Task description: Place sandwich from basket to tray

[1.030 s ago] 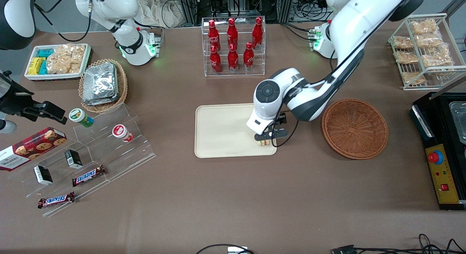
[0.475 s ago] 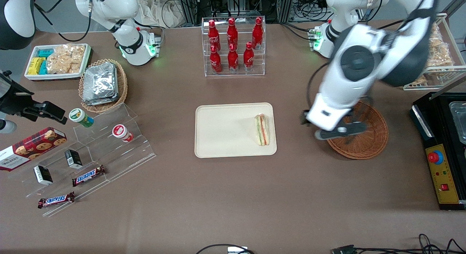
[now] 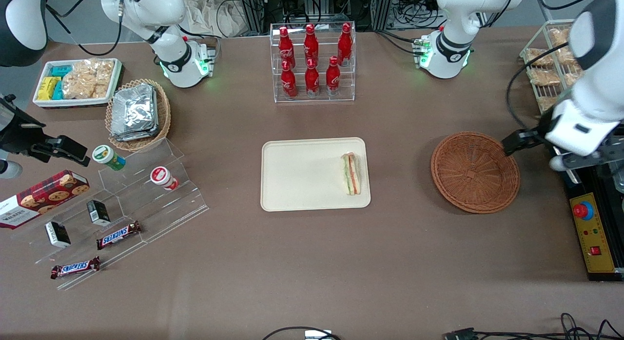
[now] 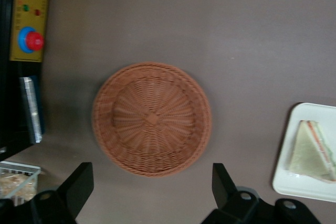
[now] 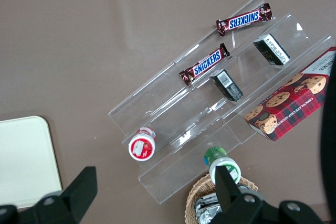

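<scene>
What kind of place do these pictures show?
Probably a robotics lab set up like a snack shop: red bottles in a clear display rack, chocolate bars on clear steps, and a wrapped triangular sandwich on a cream plastic tray. The open gripper hangs above the empty reddish-brown wicker basket.

In the left wrist view only the tips of the working arm's black two-finger gripper (image 4: pixel 149 184) show, spread wide and empty; its body is cut off by the edge. The flat cream-coloured plastic tray (image 4: pixel 310 158) is cut too, showing two corners, and the clear-wrapped triangular wedge sandwich (image 4: pixel 315 150) on it runs out of frame. In the front view the gripper (image 3: pixel 585 159) seems partly cropped, near the reddish-brown round wicker basket (image 3: pixel 475 171).
</scene>
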### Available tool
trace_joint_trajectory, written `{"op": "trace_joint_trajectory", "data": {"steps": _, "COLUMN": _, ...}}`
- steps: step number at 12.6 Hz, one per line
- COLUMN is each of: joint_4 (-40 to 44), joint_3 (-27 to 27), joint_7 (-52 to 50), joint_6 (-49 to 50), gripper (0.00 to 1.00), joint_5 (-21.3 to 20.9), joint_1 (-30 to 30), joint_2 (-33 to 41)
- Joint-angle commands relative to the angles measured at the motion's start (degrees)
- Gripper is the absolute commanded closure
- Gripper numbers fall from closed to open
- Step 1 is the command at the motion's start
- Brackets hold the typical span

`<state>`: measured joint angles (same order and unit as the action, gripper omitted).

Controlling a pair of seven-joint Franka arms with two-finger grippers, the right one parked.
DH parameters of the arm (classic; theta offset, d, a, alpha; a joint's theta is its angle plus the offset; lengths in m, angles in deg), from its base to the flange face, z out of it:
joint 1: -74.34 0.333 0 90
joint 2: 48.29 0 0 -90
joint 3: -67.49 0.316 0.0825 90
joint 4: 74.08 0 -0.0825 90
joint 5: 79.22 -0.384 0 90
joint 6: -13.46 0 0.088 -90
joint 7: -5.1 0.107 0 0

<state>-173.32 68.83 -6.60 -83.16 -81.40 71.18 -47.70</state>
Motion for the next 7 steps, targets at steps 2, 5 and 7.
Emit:
{"op": "trace_joint_trajectory", "data": {"steps": 2, "joint_4": -1.5, "joint_3": 4.5, "joint_7": 7.2, "joint_6": 0.2, "gripper": 0.0, "joint_5": 0.8, "joint_1": -1.5, "joint_2": 1.3}}
{"op": "trace_joint_trajectory", "data": {"steps": 5, "joint_4": 0.3, "joint_3": 4.5, "joint_7": 6.8, "joint_6": 0.2, "gripper": 0.0, "joint_5": 0.7, "joint_1": -1.6, "joint_2": 0.9}}
{"op": "trace_joint_trajectory", "data": {"steps": 7, "joint_4": 1.1, "joint_3": 4.4, "joint_7": 7.5, "joint_6": 0.3, "gripper": 0.0, "joint_5": 0.7, "joint_1": -1.7, "joint_2": 0.4}}
